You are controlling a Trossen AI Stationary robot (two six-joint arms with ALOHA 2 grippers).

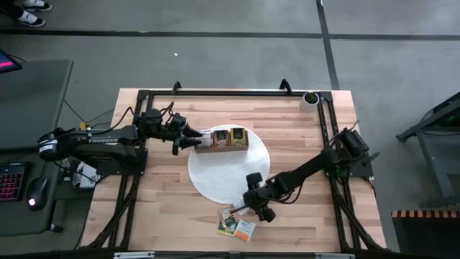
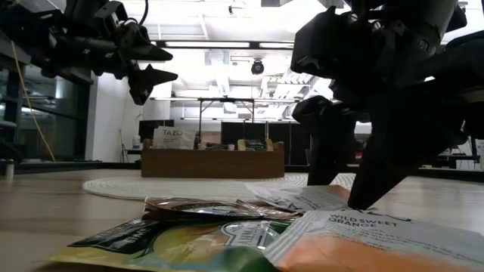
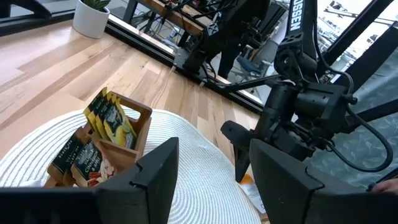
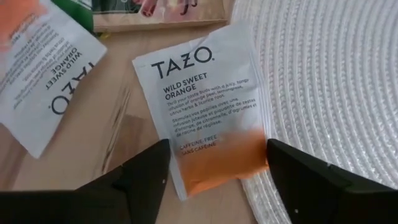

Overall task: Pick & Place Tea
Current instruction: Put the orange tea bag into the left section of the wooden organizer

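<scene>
Overhead: right hand is spread over loose tea packets beside the white mat; left hand, also spread, waits by the wooden box. Right wrist: a white-and-orange packet, flat, lies between the fingers at the mat's edge. Pickup stage, I judge; next, pinch.

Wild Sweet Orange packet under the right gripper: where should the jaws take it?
Grip the orange-tinted end of the packet, straight from above. It lies flat, one edge overlapping the white woven mat, so that slightly lifted edge probably gives a jaw purchase. The right gripper is open over it.
</scene>
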